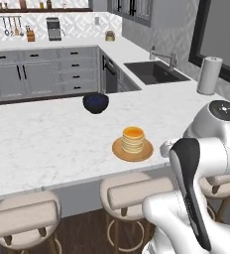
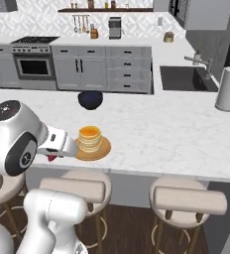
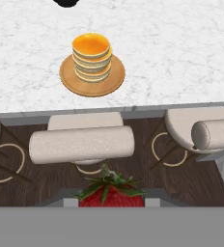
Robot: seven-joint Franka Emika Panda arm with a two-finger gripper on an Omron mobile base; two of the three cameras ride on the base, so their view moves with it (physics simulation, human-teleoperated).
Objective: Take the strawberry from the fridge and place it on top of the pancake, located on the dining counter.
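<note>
I can read no text, label, brand, number or sign anywhere in my views.

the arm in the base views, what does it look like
The arm has glossy white rounded shells with dark joints. A dark grey round cap bears a small white mark, and a black strip runs along one white link. No loose cables are visible.
</note>
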